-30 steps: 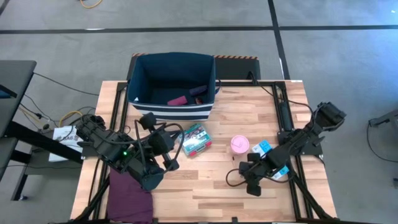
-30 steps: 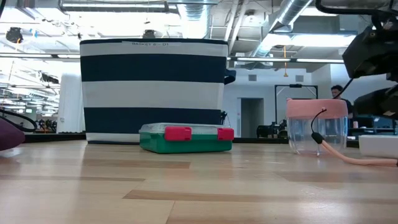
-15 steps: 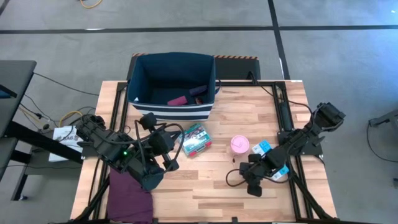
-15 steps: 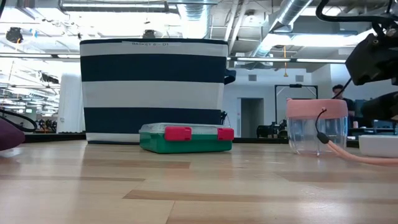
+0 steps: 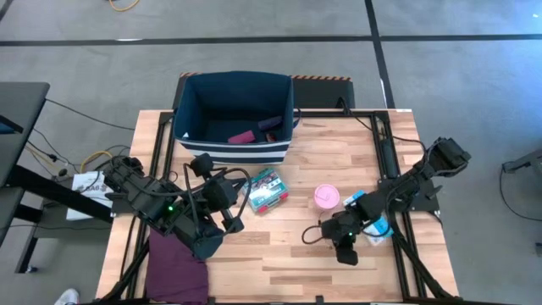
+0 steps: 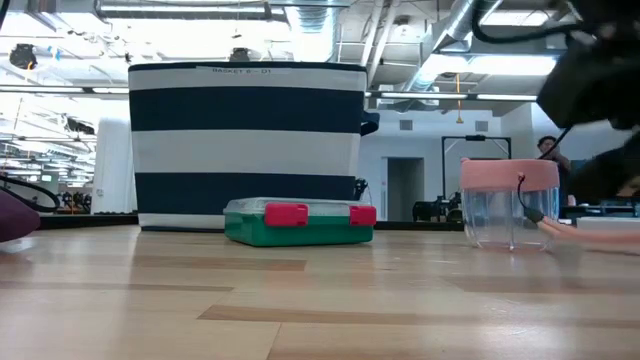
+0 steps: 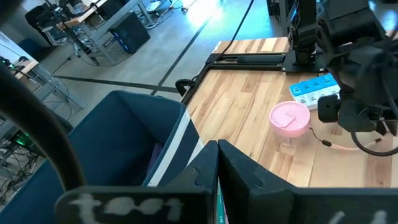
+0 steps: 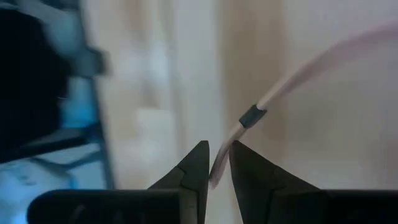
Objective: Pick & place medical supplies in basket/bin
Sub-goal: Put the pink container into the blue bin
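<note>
Right claw (image 8: pixel 214 163) closed on the end of a thin, limp pink tube (image 8: pixel 292 78) near the bench's (image 5: pixel 279 263) right edge, beside the pink-lidded clear tub (image 5: pixel 327 196); light and floppy, likely to trail. Left claw (image 7: pixel 217 165) shut, empty, beside the navy striped fabric bin (image 5: pixel 235 119).

Left gripper (image 5: pixel 230 206) rests shut, its arm folded high at the left; right gripper (image 5: pixel 338 248) reaches low, fingers (image 8: pixel 198 171) pinched nearly together.
</note>
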Available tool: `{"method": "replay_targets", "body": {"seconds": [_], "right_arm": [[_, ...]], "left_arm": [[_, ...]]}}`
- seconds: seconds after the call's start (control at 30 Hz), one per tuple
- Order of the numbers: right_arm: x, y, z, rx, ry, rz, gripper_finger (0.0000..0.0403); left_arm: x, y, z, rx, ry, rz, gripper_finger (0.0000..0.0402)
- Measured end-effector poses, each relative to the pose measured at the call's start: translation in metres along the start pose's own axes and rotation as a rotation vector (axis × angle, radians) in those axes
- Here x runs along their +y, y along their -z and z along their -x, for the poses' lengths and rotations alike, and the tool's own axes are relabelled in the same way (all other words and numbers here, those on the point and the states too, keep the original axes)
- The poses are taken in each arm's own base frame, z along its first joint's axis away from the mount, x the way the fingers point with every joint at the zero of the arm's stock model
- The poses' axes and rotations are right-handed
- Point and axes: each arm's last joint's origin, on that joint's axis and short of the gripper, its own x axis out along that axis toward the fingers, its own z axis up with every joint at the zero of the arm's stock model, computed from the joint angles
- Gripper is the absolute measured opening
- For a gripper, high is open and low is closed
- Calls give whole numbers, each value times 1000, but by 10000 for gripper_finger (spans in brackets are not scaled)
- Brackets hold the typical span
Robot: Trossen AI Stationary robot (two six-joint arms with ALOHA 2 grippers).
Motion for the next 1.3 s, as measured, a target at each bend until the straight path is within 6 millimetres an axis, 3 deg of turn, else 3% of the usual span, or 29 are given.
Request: {"method": "replay_targets", "body": {"seconds": [0.3, 0.6, 1.0, 1.3], "right_arm": [[0, -15, 5, -49, -136, 82, 58], [16, -27, 10, -128, -347, 200, 58], [24, -41, 19, -285, -429, 290, 57], [11, -42, 19, -268, -347, 204, 5]], "left_arm": [[0, 0, 0, 12, 18, 3, 0], [-1, 0, 0, 14, 21, -5, 0], [-1, 0, 0, 15, 22, -3, 0], [-1, 1, 0, 28, 40, 7, 0]]}}
